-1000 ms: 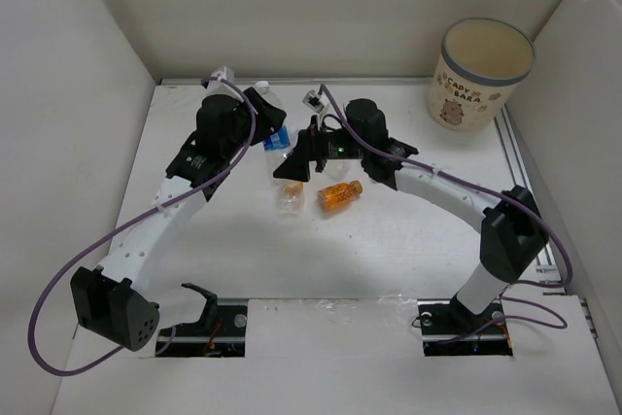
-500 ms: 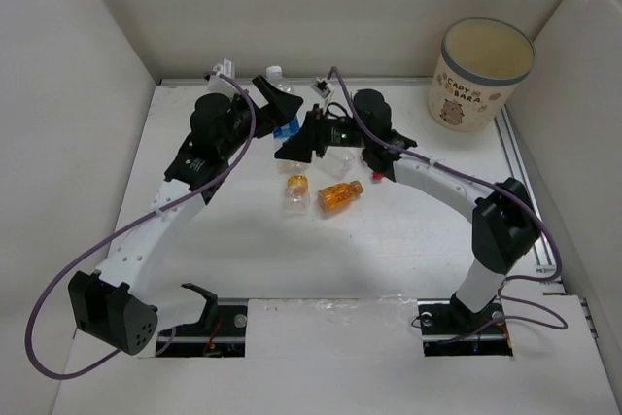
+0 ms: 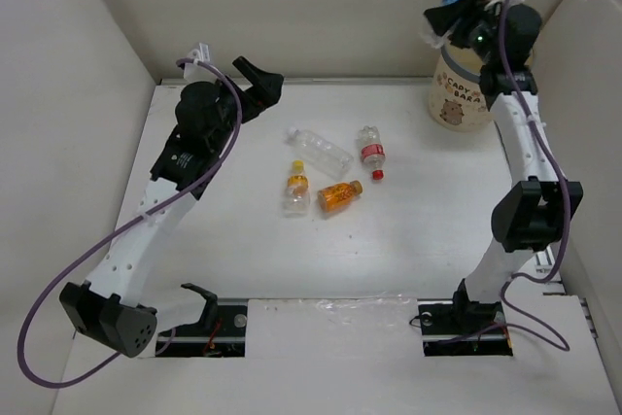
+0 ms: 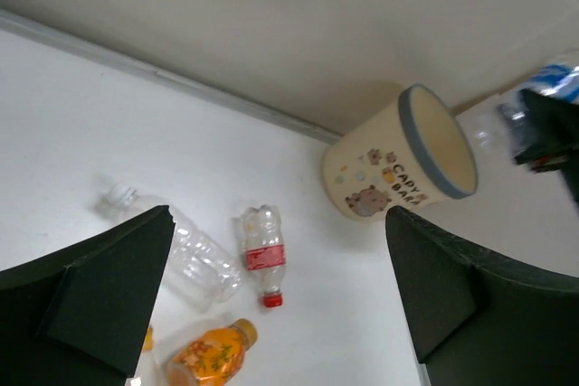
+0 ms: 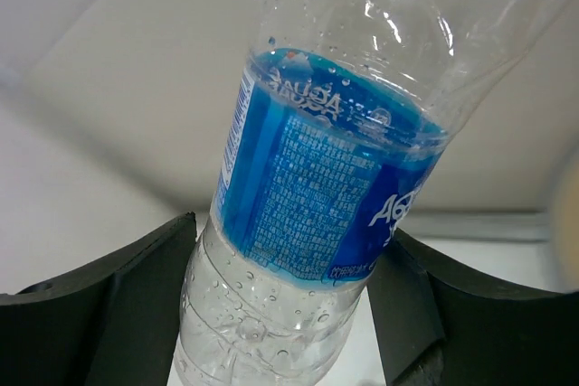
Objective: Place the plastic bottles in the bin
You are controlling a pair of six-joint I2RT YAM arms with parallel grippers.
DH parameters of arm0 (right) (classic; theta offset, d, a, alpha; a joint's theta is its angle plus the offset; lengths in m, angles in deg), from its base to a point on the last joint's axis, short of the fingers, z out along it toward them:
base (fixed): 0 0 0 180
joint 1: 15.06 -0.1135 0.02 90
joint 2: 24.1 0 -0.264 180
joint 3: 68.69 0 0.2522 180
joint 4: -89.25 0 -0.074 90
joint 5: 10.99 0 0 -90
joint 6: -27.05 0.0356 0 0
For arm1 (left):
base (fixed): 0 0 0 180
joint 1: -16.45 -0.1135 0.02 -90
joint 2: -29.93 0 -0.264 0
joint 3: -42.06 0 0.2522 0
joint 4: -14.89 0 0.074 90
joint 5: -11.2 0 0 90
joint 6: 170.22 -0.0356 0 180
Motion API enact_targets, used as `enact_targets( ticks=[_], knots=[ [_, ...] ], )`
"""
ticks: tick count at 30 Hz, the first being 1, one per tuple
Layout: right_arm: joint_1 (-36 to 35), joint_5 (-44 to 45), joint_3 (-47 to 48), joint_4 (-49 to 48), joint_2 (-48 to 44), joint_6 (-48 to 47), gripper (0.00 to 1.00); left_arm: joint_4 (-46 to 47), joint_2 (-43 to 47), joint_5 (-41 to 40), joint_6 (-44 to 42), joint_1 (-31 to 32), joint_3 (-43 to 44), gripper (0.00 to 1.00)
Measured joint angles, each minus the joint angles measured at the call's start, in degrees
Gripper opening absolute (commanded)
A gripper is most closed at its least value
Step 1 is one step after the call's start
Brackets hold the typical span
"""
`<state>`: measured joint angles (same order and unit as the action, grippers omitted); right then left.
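A: While the right gripper [image 3: 455, 18] clamps the blue-labelled bottle [image 5: 317, 187], where's the bin [image 3: 465, 104]?

B: Just below, its mouth slightly to the bottle's right. The left gripper [image 3: 260, 80] gapes wide, empty, well apart from both.

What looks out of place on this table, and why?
Four lie tipped on their sides mid-table: the plain clear bottle, red-labelled bottle, yellow-capped bottle and orange bottle. No spill shows; the bin stands upright.
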<state>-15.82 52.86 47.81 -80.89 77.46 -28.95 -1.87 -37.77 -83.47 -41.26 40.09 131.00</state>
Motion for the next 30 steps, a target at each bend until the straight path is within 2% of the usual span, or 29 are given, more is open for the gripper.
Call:
enact_targets(
  ticks=[3,10,11,13,14,15,23,27,30],
  knots=[
    [4.7,8.3,6.7,3.0,2.1,-2.5,0.0,-0.1,0.0,-0.1,-1.2,0.0,-3.2,1.0],
    [8.5,22.9,21.2,9.2,11.6,-9.0,0.02,-1.3,-2.8,1.1,-3.4,0.0,-5.7,1.0],
    [9.0,24.4,22.7,10.5,13.4,-9.8,0.19,-1.4,-3.3,1.2,-3.6,0.0,-5.7,1.0],
    [9.6,26.6,24.8,12.7,16.4,-10.8,0.76,-1.4,-4.2,1.3,-3.8,0.0,-5.7,1.0],
    [9.9,27.7,25.7,13.9,17.9,-11.2,0.84,-1.4,-4.6,1.3,-3.9,0.0,-5.7,1.0],
    [10.2,29.0,26.4,15.2,19.2,-11.5,1.0,-1.4,-5.1,1.2,-4.0,0.0,-5.7,1.0],
    [10.8,35.0,28.8,22.1,22.3,-13.3,1.0,-3.1,-9.5,0.2,-4.0,0.0,-5.8,1.0],
    [10.2,37.6,27.8,23.3,19.1,-13.3,1.0,-3.4,-11.4,-0.2,-4.0,0.0,-6.4,1.0],
    [8.6,38.9,23.0,23.6,12.6,-13.3,1.0,-3.4,-14.1,-0.1,-4.1,0.0,-6.6,1.0]
  ],
)
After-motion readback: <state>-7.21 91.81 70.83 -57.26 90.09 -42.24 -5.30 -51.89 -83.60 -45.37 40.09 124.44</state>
